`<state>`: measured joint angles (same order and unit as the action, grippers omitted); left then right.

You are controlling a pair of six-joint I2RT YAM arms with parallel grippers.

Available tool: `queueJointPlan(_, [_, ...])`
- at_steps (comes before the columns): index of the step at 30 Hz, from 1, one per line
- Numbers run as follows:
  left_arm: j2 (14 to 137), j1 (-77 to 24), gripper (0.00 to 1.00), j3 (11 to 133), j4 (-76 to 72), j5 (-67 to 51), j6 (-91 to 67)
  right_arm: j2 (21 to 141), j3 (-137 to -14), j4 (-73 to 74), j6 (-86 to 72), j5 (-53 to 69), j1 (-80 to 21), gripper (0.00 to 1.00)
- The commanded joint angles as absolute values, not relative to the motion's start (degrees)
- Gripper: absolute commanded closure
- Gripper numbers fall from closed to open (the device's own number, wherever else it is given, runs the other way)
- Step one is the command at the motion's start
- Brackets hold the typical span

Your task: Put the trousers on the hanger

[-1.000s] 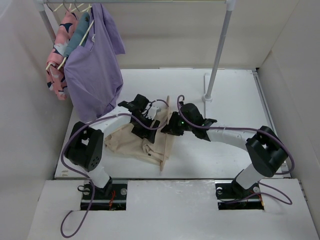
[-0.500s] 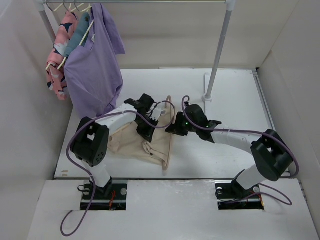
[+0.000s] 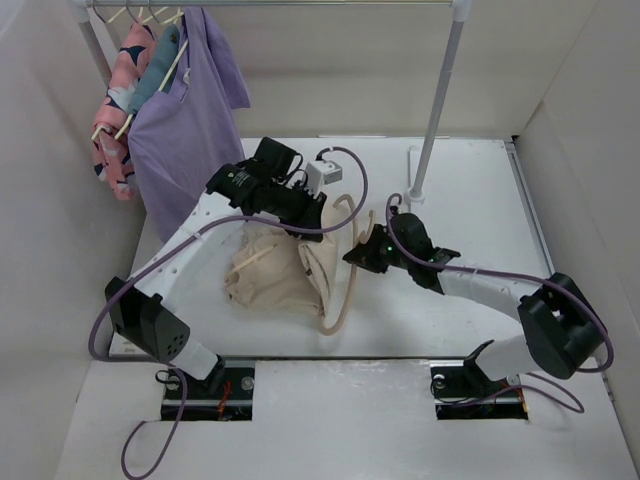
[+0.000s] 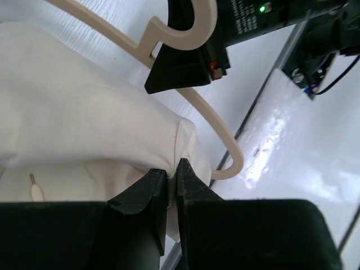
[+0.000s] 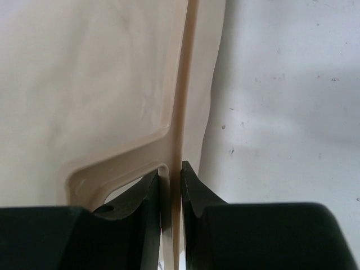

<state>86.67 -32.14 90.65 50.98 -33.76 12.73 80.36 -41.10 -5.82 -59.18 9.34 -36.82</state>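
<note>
From above, one pair of trousers (image 3: 272, 278) lies bunched on the table (image 3: 470, 190), between its centre and its left edge. One hanger (image 3: 338, 295) runs along their right side. A rail (image 3: 300, 3) over the far left corner carries a purple shirt (image 3: 185, 130), a pink patterned garment (image 3: 118, 95) and, seemingly, a third teal one between them.

At the left wrist, the left gripper (image 4: 171, 171) is closed tight on a trouser fold, with the hanger's hook just beyond.

At the right wrist, the right gripper (image 5: 170, 180) pinches the hanger's thin bar, which is held up off the table.

No text can be read; the small white print (image 4: 243, 11) on the right tool (image 3: 357, 256) is too blurred
</note>
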Motion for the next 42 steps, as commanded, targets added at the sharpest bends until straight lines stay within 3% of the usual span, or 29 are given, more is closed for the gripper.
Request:
queueJointPlan(1, [86.13, -29.1, 1.0, 94.83, 48.96, -44.28, 10.03, 82.35, -41.92, -4.66, -58.62, 8.78, -36.91, 1.0])
queueJointPlan(12, [84.82, -27.77, 1.0, 98.53, 47.71, -45.71, 11.05, 93.25, -49.23, -4.66, -57.12, 12.04, -40.17, 1.0])
queueJointPlan(19, [78.23, -26.72, 1.0, 92.12, 51.59, -27.53, 22.23, 87.63, -44.82, 0.85, -53.97, 11.52, -37.1, 1.0])
queueJointPlan(25, [74.27, -25.66, 1.0, 78.94, 54.22, -12.59, 29.96, 80.08, -48.16, 11.41, -46.42, 9.58, -34.98, 1.0])
queueJointPlan(27, [75.31, -25.66, 0.99, 73.25, 54.92, -12.57, 31.19, 77.8, -50.09, 14.67, -44.05, 9.58, -34.37, 1.0])
queueJointPlan(30, [77.51, -25.66, 0.83, 67.44, 56.24, -13.09, 32.51, 76.21, -53.51, 19.06, -41.67, 9.58, -34.37, 1.0])
queueJointPlan(31, [79.78, -25.66, 0.69, 66.8, 56.95, -13.1, 32.52, 74.98, -54.4, 20.29, -40.62, 10.1, -34.37, 1.0])
queueJointPlan(33, [82.95, -25.66, 0.53, 65.75, 58.96, -14.67, 34.01, 72.61, -56.67, 23.45, -39.91, 10.11, -34.37, 1.0])
queueJointPlan(34, [83.84, -25.66, 0.53, 65.74, 58.97, -14.68, 34.01, 71.73, -57.47, 24.34, -39.12, 10.11, -34.37, 1.0])
queueJointPlan(35, [84.46, -25.66, 0.45, 65.74, 59.76, -15.29, 34.54, 70.94, -58.26, 25.22, -39.11, 10.11, -34.37, 1.0])
queueJointPlan(38, [85.51, -25.14, 0.39, 69.42, 60.99, -17.39, 35.15, 68.39, -62.48, 30.13, -37.45, 10.63, -34.37, 1.0])
queueJointPlan(42, [83.77, -25.14, 0.39, 78.03, 60.83, -21.79, 35.86, 65.84, -68.37, 36.2, -36.04, 10.63, -34.37, 1.0])
